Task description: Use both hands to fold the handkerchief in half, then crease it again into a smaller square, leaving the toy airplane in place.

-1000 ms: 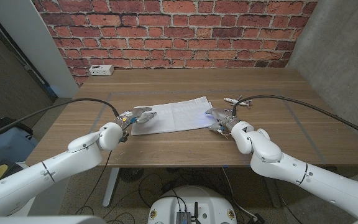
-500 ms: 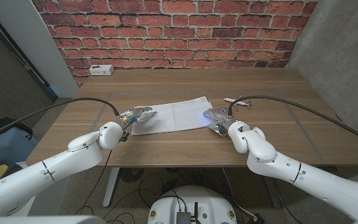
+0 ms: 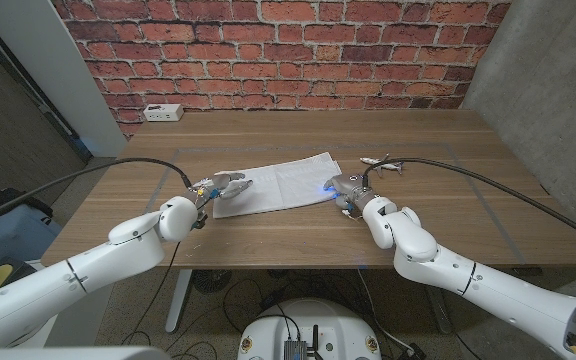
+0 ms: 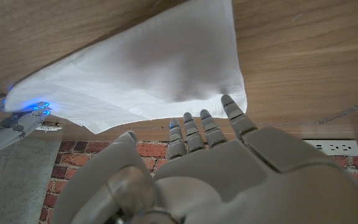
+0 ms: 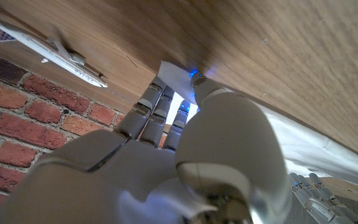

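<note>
A white handkerchief (image 3: pixel 273 185) lies spread on the wooden tabletop (image 3: pixel 448 215), a little left of centre, its long side running left to right and slightly skewed. The left robot hand (image 3: pixel 226 186) is at the cloth's left far corner; in the left wrist view its fingertips (image 4: pixel 229 106) reach the cloth's edge, fingers close together and stretched out, with nothing pinched that can be seen. The right robot hand (image 3: pixel 342 190) sits at the cloth's right edge, a blue light glowing there; in the right wrist view its fingers (image 5: pixel 157 102) curl down onto a white corner of the cloth, but whether they actually pinch it I cannot tell. The toy airplane (image 3: pixel 383 163) stands on the tabletop just beyond and to the right of the right robot hand, apart from the cloth.

Behind the tabletop runs a red brick wall (image 3: pixel 288 50). A white power strip (image 3: pixel 161 112) lies at the far left corner. A grey concrete wall (image 3: pixel 548 80) closes the right side.
</note>
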Robot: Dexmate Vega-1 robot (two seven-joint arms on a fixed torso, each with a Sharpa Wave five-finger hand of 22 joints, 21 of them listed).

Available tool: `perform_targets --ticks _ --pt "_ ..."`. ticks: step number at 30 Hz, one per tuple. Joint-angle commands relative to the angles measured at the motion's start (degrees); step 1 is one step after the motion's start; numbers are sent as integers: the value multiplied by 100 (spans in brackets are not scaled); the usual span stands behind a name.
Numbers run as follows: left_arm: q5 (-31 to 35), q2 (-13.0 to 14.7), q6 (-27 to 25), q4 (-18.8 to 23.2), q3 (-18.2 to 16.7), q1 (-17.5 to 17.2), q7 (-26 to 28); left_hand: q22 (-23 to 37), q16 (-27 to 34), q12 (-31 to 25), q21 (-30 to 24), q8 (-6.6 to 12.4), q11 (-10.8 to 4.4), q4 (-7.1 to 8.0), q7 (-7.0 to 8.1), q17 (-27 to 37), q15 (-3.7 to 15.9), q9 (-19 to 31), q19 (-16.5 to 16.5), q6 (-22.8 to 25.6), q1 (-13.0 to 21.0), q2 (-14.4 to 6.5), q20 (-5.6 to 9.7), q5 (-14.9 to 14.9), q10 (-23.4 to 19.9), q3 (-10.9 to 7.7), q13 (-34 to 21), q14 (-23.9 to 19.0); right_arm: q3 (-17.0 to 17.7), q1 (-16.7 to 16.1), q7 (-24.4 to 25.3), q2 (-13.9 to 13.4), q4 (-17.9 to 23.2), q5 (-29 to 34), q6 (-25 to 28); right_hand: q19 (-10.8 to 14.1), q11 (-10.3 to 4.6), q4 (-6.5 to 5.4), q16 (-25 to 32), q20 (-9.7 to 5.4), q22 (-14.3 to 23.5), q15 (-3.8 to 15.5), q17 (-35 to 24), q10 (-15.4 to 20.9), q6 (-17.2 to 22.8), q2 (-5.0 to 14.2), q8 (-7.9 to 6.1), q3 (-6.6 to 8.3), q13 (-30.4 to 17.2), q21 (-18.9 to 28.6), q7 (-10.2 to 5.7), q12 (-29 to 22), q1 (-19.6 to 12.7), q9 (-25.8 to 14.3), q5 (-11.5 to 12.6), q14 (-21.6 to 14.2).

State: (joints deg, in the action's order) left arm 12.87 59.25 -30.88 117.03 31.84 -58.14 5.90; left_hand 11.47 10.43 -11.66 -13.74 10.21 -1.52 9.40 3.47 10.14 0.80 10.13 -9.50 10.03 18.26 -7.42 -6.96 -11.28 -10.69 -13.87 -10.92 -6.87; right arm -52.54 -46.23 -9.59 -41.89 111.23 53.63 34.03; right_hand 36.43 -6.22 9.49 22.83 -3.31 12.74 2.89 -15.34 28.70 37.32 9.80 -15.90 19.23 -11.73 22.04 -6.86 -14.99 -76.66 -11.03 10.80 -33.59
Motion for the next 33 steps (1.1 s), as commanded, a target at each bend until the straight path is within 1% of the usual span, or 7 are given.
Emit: perform_targets --ticks 1,3,7,9,15,20,33 --pt "-56 50 1 38 -17 -38 -10 -1 21 -31 -1 48 34 14 6 4 -19 17 -58 36 -73 -9 -26 -63 -47 27 -20 -21 27 -35 1403 112 -620 421 -763 150 -41 -3 702 -681 234 1078 -497 1052 1219 3 -267 -90 -45 580 128 -210 -370 -75 39 -1029" --pt "-66 59 31 33 -1 -18 -58 -2 21 -35 -1 49 30 12 5 3 -21 17 -60 38 -87 -11 -25 -66 -55 31 -20 -25 12 0 1797 100 -744 561 -986 69 -64 19 939 -787 404 1093 -725 1447 1635 13 -338 -130 -75 901 186 -281 -616 -110 72 -1305" --pt "-84 68 83 21 25 22 -139 -2 32 -46 -1 53 27 8 4 2 -19 17 -64 49 -111 -13 -36 -71 -84 38 -20 -56 49 43 2188 102 -868 687 -1254 43 -163 28 1022 -898 594 1092 -882 1675 1833 33 -355 -85 -137 1253 186 -317 -893 -142 103 -1475" --pt "-74 79 70 24 61 70 -233 -3 41 -60 -11 73 35 3 0 1 -29 17 -93 106 -137 -13 -42 -77 -123 46 -20 -91 61 70 2312 109 -914 773 -1335 13 -180 19 1031 -902 657 1091 -928 1710 1944 20 -384 -88 -161 1364 106 -316 -950 -154 102 -1509" --pt "-51 85 -6 28 132 168 -409 -8 51 -100 -18 156 -3 -18 -8 -4 -2 15 -136 391 -231 10 -67 -97 -253 86 -17 -179 79 177 2376 126 -957 937 -1580 -53 -256 6 1025 -903 766 1090 -998 1754 1994 -3 -378 -101 -210 1571 148 -309 -1038 -173 99 -1552" --pt "51 86 -112 38 276 315 -645 -13 35 -105 -12 230 -29 -35 -65 -6 23 14 -144 688 -302 44 -62 -109 -297 125 -15 -178 74 278 2410 170 -991 1090 -1743 -93 -243 -4 1015 -900 820 1089 -1031 1768 2024 -13 -376 -112 -219 1679 76 -291 -1069 -181 96 -1568" --pt "213 78 -429 54 535 621 -1163 -23 90 -201 -21 259 59 -67 -224 -12 61 13 -234 1106 -469 125 -87 -146 -680 224 -8 -468 86 625 2265 54 -975 1512 -2271 -191 -280 -27 1010 -902 936 1086 -1120 1816 2056 -20 -355 -140 -264 1938 131 -268 -1126 -198 84 -1639"
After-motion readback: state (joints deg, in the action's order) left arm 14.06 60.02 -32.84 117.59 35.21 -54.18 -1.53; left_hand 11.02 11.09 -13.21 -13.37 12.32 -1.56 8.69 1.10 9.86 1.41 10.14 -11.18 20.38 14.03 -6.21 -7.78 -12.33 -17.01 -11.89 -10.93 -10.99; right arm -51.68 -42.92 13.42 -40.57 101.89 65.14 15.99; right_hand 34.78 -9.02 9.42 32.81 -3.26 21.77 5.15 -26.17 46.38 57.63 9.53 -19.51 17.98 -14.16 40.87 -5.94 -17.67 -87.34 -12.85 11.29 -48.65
